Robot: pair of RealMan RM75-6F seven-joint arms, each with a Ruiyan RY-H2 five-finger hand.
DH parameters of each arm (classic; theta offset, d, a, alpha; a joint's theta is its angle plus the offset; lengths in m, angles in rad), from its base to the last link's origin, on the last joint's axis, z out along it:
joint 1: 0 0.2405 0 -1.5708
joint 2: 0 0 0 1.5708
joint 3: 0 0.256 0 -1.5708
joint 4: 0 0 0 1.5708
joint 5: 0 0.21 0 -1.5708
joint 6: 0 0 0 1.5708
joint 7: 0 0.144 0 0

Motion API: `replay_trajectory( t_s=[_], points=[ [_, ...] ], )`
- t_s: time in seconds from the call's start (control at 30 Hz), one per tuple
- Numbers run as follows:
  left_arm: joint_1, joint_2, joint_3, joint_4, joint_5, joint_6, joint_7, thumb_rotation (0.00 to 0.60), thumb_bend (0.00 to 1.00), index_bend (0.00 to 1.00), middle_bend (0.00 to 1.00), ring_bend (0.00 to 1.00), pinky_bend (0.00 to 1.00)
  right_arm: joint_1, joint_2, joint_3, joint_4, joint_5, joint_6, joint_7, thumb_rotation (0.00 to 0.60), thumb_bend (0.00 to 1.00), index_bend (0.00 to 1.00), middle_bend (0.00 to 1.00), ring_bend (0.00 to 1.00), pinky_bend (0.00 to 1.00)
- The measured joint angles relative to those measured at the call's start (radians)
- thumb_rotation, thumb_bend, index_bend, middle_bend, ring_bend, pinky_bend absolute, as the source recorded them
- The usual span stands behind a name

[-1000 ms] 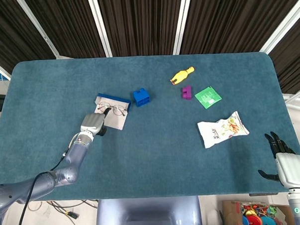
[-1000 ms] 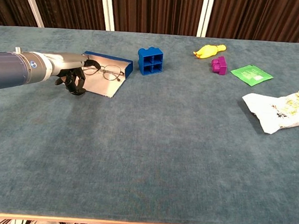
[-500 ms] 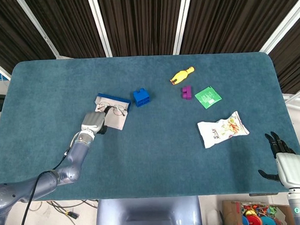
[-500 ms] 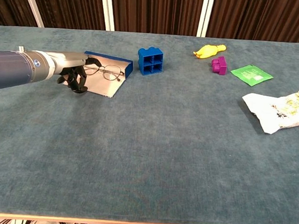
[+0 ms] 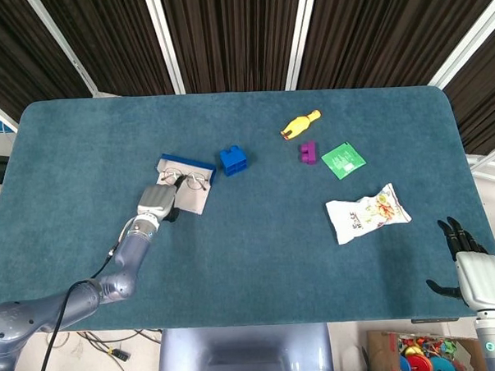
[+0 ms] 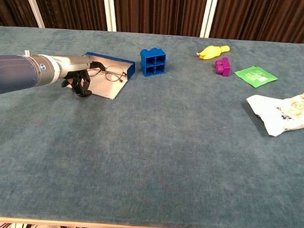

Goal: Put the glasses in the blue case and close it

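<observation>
blue brick (image 6: 152, 62) just beside open case (image 6: 108, 85) (right side), near table (image 6: 154, 160) bare

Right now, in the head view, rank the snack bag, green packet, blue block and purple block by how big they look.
1. Snack bag
2. Green packet
3. Blue block
4. Purple block
</observation>
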Motion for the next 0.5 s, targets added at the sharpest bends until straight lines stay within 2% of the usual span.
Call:
replay_trajectory(
  t_s=[0.5],
  points=[
    [-0.048,-0.048,-0.021,0.072,-0.05,-0.005,0.042,0.6,0.44,0.0,0.63,0.63,0.76,0.0,0.001,0.0,-0.004,0.003,-0.002,0.002,0.6,0.18,0.02,0.0,0.16,0.32]
  ],
)
